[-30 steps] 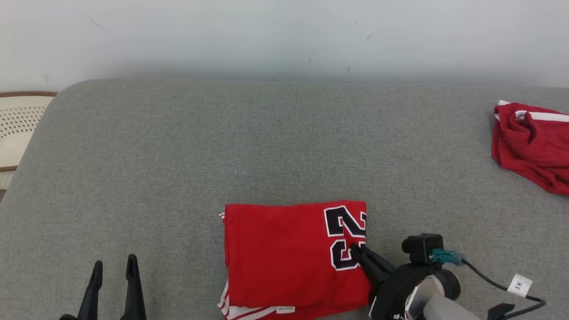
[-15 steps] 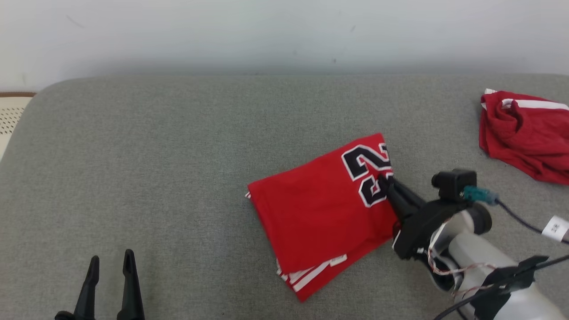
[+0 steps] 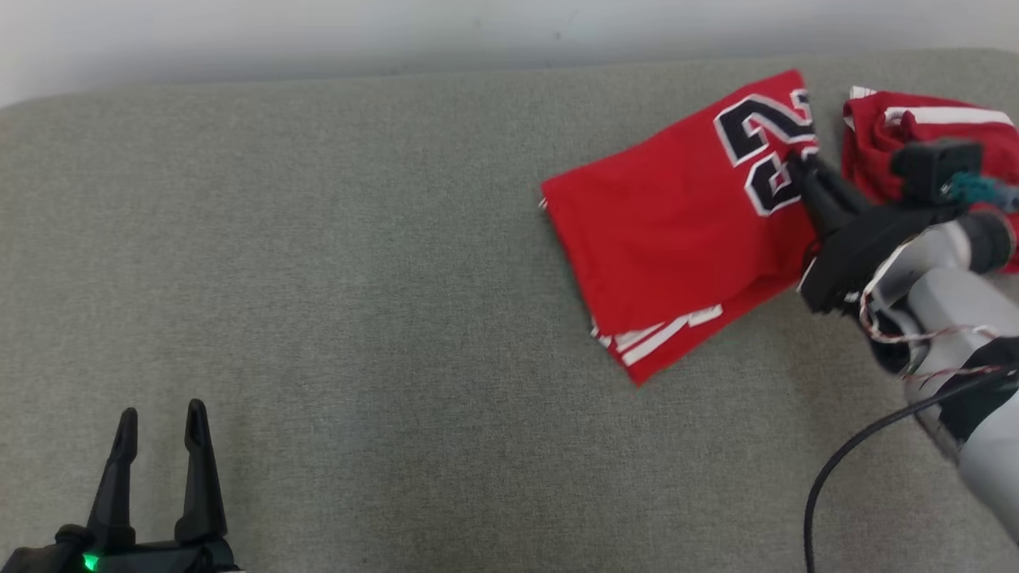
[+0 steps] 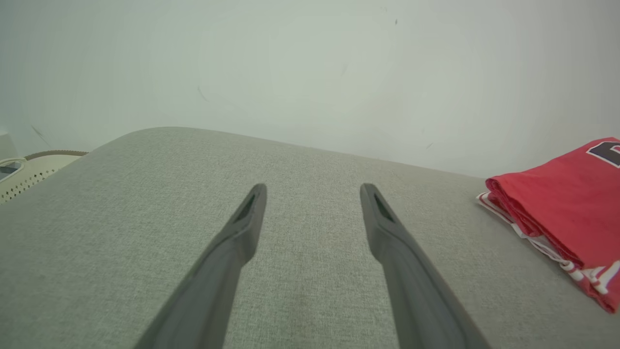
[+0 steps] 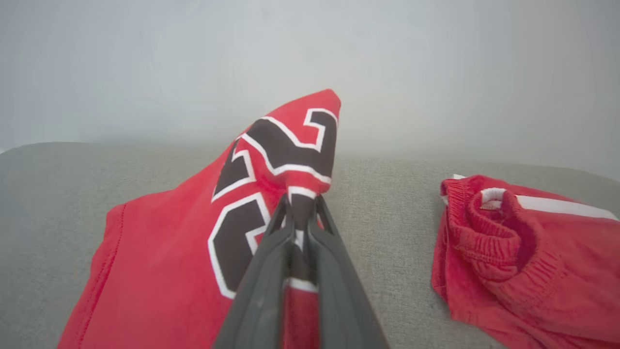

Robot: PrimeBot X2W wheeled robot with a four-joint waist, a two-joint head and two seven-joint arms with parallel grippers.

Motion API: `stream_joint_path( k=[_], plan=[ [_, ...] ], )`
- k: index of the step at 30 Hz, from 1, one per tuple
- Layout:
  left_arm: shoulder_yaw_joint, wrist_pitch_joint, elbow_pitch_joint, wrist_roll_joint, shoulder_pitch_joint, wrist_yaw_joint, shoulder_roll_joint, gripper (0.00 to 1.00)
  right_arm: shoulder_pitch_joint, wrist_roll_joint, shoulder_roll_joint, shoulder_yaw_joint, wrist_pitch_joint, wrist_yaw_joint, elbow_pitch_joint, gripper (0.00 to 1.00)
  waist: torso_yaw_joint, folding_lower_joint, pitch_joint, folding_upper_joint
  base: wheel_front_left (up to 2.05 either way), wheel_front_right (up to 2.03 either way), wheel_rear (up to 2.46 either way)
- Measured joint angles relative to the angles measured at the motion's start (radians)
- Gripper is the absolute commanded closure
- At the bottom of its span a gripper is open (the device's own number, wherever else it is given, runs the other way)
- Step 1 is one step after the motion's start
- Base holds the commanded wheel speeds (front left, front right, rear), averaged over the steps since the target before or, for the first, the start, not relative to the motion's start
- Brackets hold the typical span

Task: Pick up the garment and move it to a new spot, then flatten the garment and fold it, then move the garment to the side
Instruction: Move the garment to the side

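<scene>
Two end effectors: the right end effector pinches the folded red jersey, the left end effector stands spread.

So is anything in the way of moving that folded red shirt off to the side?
Yes, on the right: crumpled red shorts lie just beyond the numbered corner of the folded shirt, which the right tool is shut on. Leftward lies open grey cushion.

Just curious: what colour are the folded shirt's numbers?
Black numbers, white outline; clearest in right wrist view.
</scene>
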State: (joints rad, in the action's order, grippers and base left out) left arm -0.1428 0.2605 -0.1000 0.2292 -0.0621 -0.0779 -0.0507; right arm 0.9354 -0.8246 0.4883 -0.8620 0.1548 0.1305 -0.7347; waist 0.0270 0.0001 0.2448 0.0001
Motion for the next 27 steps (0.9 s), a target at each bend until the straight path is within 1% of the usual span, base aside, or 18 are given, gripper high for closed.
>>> stream_joint_path(
  k=[9,13,21,27],
  plan=[
    [-0.028,0.000,-0.025,-0.035,-0.022,-0.026,-0.009,0.00,0.146,-0.006,0.059,-0.020,-0.023,0.000,-0.074,1.00,-0.031,0.0001,0.068,0.0000,0.00,0.00,0.00],
    [-0.035,0.000,-0.037,-0.042,-0.030,-0.028,-0.015,0.00,0.192,-0.005,0.095,-0.045,-0.042,0.000,-0.094,1.00,-0.044,0.0000,0.091,0.0000,0.00,0.00,0.00],
    [-0.051,0.000,-0.061,-0.045,-0.034,-0.036,-0.028,0.00,0.285,0.006,0.177,-0.085,-0.076,0.000,-0.116,1.00,-0.067,0.0000,0.124,0.0000,0.00,0.00,0.00],
    [-0.065,0.000,-0.086,-0.046,-0.034,-0.040,-0.041,0.00,0.332,0.016,0.234,-0.123,-0.109,0.000,-0.108,1.00,-0.082,-0.0001,0.138,0.0000,0.00,0.00,0.00]
  ],
)
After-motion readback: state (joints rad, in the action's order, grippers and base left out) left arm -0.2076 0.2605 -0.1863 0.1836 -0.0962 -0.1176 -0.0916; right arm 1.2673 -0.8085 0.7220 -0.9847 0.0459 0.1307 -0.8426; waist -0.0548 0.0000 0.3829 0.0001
